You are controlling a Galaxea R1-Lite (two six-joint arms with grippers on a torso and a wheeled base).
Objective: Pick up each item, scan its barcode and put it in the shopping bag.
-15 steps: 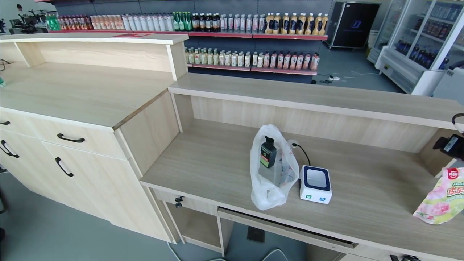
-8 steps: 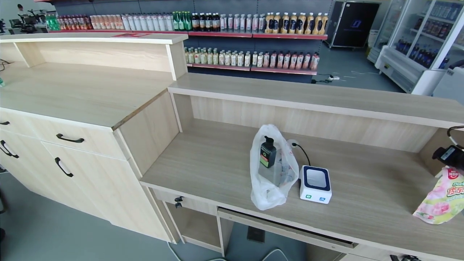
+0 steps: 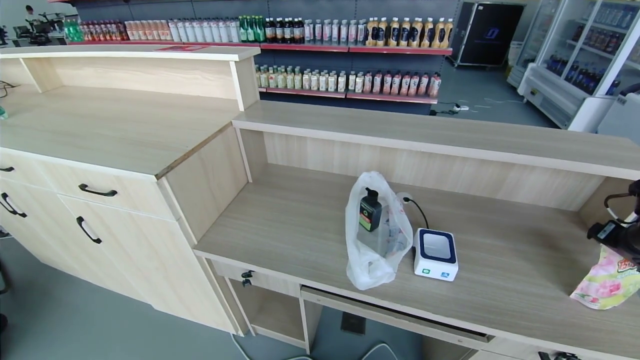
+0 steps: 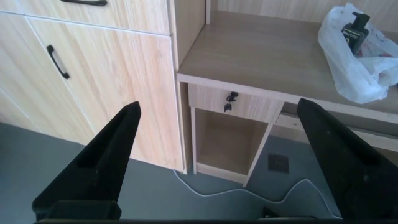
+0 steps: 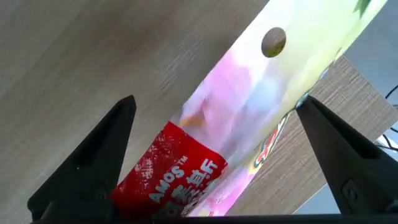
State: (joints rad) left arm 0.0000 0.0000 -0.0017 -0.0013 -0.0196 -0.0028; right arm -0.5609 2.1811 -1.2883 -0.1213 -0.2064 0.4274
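Note:
A pink and green pouch point(image 3: 607, 282) with a red top lies on the counter at the far right edge. My right gripper point(image 3: 621, 245) is directly over its upper end, open, with one finger on each side of the pouch point(image 5: 249, 118) in the right wrist view. A white plastic shopping bag point(image 3: 375, 250) stands mid-counter with a black pump bottle point(image 3: 370, 211) inside. A white barcode scanner point(image 3: 435, 252) sits just right of the bag. My left gripper point(image 4: 217, 104) is open and holds nothing, high in front of the counter's left end, with the bag point(image 4: 357, 59) farther off.
A raised wooden ledge point(image 3: 430, 132) runs behind the work surface, and a side wall point(image 3: 597, 205) stands close to the right gripper. A taller cabinet point(image 3: 100, 130) with drawers stands to the left. Beneath the counter's left end is a locked drawer point(image 4: 233, 104) over an open recess.
My right gripper has come down and slightly left onto the pouch's upper end, now covering its red top in the head view. The bag, bottle and scanner have stayed put.

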